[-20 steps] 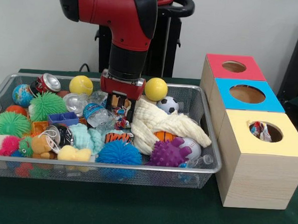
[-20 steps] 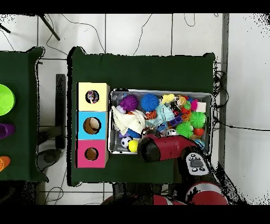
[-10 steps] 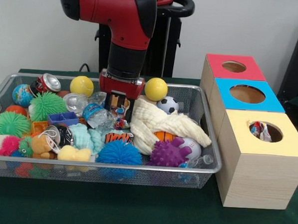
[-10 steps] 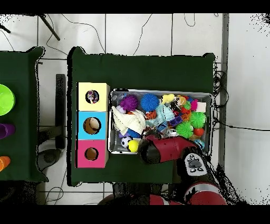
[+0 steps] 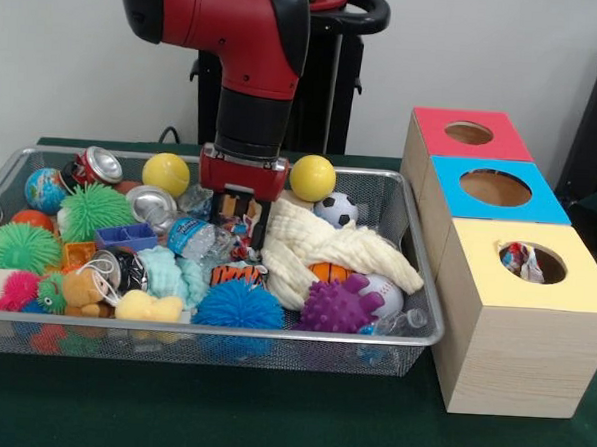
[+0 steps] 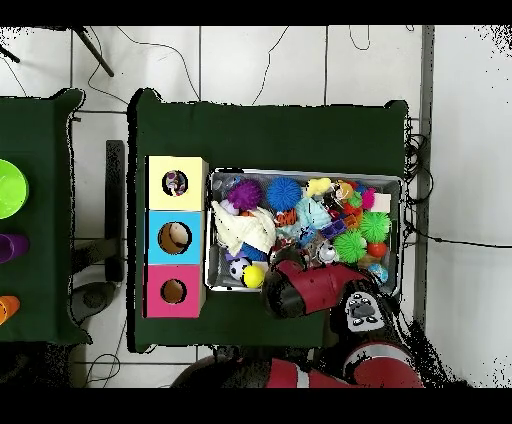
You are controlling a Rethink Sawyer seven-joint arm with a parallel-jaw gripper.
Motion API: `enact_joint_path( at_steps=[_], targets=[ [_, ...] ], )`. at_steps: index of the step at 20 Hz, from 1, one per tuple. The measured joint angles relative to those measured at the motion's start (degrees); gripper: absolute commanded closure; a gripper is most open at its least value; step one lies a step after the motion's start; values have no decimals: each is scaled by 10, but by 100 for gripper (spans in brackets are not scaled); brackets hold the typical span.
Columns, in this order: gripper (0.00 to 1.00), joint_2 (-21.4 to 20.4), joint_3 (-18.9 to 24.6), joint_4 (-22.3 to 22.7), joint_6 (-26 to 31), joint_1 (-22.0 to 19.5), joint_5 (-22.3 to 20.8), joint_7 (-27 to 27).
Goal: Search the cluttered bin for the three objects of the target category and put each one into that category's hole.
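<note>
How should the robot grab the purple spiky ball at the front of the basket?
Probably straight down from above, closing across the round middle of the purple spiky ball. Its top is uncovered, but the white cloth and the basket's front rim crowd its sides.

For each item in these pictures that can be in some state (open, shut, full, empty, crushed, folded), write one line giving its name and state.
gripper: open around a small colourful wrapper, down in the clutter
wire bin: full of toys and trash
yellow box: crumpled item visible in its hole
blue box: pale item visible in its hole
red box: hole shows nothing inside
soda can: crushed
white cloth: rumpled, draped over balls
</note>
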Motion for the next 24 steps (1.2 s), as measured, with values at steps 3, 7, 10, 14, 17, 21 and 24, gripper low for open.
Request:
enact_joint_path(
  at_steps=[3,7,10,14,17,21,24],
  targets=[
    [0,6,0,0,-17,0,-5,0],
    [0,10,0,0,-29,-2,-7,0],
    [100,11,-1,0,-32,-4,-7,0],
    [100,11,-1,0,-32,-4,-7,0],
    [100,11,-5,-1,-32,-4,-7,0],
    [100,11,-10,-1,-32,-3,-7,0],
    [100,14,-12,-3,-32,-1,-7,0]
  ],
)
